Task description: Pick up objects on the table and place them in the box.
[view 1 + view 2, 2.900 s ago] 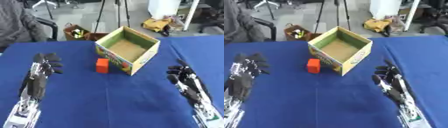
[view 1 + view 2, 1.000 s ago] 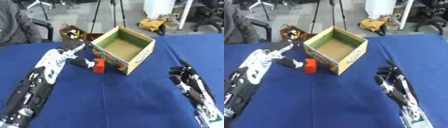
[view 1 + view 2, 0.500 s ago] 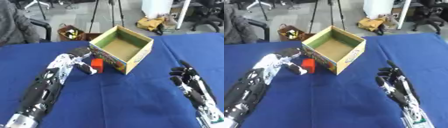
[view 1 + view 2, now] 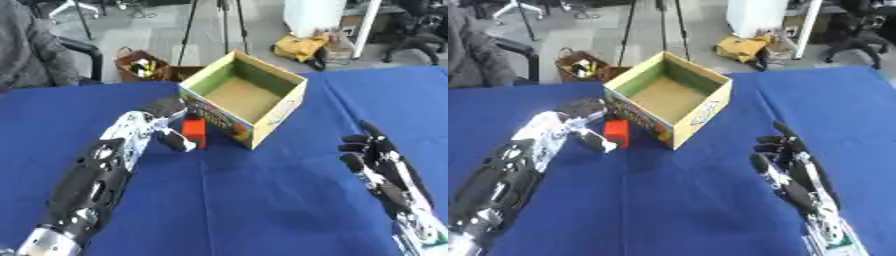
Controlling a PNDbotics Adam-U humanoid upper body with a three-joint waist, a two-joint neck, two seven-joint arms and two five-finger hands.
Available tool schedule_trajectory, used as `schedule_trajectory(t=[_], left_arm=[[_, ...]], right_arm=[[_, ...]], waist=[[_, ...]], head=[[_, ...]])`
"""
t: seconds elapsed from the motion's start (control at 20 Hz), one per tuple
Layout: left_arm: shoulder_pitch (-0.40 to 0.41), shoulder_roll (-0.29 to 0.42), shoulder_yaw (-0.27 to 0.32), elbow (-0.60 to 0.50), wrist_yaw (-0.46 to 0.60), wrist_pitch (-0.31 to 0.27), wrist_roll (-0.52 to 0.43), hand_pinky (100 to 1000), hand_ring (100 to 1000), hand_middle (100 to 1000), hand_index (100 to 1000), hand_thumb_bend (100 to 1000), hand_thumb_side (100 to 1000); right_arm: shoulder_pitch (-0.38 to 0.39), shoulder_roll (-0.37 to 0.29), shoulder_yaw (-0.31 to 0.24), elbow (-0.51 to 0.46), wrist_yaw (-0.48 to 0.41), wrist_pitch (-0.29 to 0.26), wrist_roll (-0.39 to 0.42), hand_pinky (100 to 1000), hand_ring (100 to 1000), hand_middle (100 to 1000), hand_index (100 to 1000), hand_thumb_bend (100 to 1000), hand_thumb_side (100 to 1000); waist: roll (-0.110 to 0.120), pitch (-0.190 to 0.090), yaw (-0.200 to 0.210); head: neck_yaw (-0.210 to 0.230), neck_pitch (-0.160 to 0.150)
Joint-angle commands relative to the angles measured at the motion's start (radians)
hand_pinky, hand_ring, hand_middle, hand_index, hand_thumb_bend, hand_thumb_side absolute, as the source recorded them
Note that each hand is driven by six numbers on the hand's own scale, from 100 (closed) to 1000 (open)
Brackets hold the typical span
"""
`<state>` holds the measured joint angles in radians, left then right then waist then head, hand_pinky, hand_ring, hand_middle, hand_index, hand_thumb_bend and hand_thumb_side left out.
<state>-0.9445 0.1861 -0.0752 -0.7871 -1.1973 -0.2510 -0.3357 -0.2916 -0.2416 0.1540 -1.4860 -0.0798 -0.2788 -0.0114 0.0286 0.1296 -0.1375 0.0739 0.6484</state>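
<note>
On the blue desk (image 4: 262, 200) sits the open box (image 4: 245, 97); our left hand (image 4: 166, 127) curls round the red block (image 4: 194, 133) just beside it, right hand (image 4: 376, 160) relaxed open. We judge the block light, rigid, best pinched across opposite sides

The word "FRUIT" can be read on the box's side.

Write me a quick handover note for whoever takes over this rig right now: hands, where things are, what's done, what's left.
Left robot hand: at the red block, fingers curling round it; block looks not yet lifted off the blue table.
Right robot hand: idle and open at the lower right, holding nothing.
Box: open, looks empty, just right of the block.
Done: reach to the block.
Left: grasp, lift, place it in the box.
</note>
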Motion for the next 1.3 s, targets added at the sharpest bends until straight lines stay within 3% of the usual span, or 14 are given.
schedule_trajectory(t=[0.05,0.15,0.35,0.6,0.85,0.9,1.0,1.05,1.1,1.15,1.25,1.3], left_arm=[[-0.017,0.010,0.000,-0.005,-0.019,0.011,0.009,526,466,496,753,150,170],[-0.017,0.010,0.000,-0.006,-0.026,0.021,0.021,411,365,411,704,100,136],[-0.011,0.012,0.005,-0.024,-0.012,0.039,0.062,258,226,269,610,100,113],[-0.011,0.034,0.004,-0.119,0.031,0.054,0.068,203,180,215,561,100,115],[-0.019,0.063,0.008,-0.274,0.110,0.080,0.000,208,183,215,564,100,116],[-0.020,0.068,0.006,-0.299,0.123,0.086,-0.015,219,191,224,573,100,119],[-0.020,0.075,-0.004,-0.322,0.131,0.094,-0.060,329,279,317,655,100,169],[-0.019,0.075,-0.008,-0.322,0.128,0.094,-0.085,452,386,415,711,209,234],[-0.018,0.074,-0.010,-0.314,0.123,0.093,-0.109,512,435,462,739,265,271],[-0.017,0.073,-0.011,-0.303,0.115,0.091,-0.127,619,547,567,789,408,388],[-0.017,0.067,-0.010,-0.262,0.095,0.087,-0.149,699,658,682,823,479,452],[-0.018,0.064,-0.007,-0.239,0.081,0.088,-0.149,706,670,692,823,480,453]], right_arm=[[-0.016,-0.009,-0.004,-0.011,-0.006,-0.002,0.003,671,719,704,1000,619,543],[-0.017,-0.009,-0.005,-0.011,-0.006,-0.002,0.003,671,719,704,1000,623,543],[-0.016,-0.008,-0.006,-0.011,-0.006,-0.002,0.003,671,719,704,1000,625,543],[-0.015,-0.008,-0.008,-0.011,-0.007,-0.002,0.002,671,719,704,1000,627,543],[-0.013,-0.008,-0.009,-0.010,-0.006,-0.002,0.001,671,719,704,1000,628,543],[-0.013,-0.008,-0.009,-0.010,-0.007,-0.002,0.001,671,719,704,1000,628,544],[-0.013,-0.008,-0.009,-0.010,-0.007,-0.002,0.001,671,719,704,1000,628,544],[-0.013,-0.008,-0.009,-0.009,-0.007,-0.002,0.001,671,719,704,1000,628,544],[-0.013,-0.008,-0.008,-0.009,-0.007,-0.002,0.002,671,719,704,1000,628,544],[-0.013,-0.008,-0.008,-0.008,-0.007,-0.002,0.002,671,719,704,1000,628,545],[-0.013,-0.008,-0.008,-0.007,-0.007,-0.003,0.003,671,719,704,1000,628,545],[-0.013,-0.008,-0.008,-0.007,-0.008,-0.003,0.003,671,719,704,1000,628,545]], waist=[[-0.005,-0.012,0.000],[-0.005,-0.012,0.000],[-0.007,-0.013,0.001],[-0.009,-0.016,0.003],[-0.009,-0.018,0.007],[-0.009,-0.019,0.008],[-0.008,-0.021,0.009],[-0.008,-0.022,0.009],[-0.008,-0.022,0.009],[-0.008,-0.022,0.008],[-0.008,-0.022,0.006],[-0.008,-0.021,0.004]], head=[[0.002,-0.005],[0.001,-0.005],[-0.001,-0.005],[-0.002,-0.003],[-0.005,-0.001],[-0.005,-0.001],[-0.004,-0.002],[-0.004,-0.002],[-0.004,-0.003],[-0.004,-0.003],[-0.004,-0.004],[-0.003,-0.005]])
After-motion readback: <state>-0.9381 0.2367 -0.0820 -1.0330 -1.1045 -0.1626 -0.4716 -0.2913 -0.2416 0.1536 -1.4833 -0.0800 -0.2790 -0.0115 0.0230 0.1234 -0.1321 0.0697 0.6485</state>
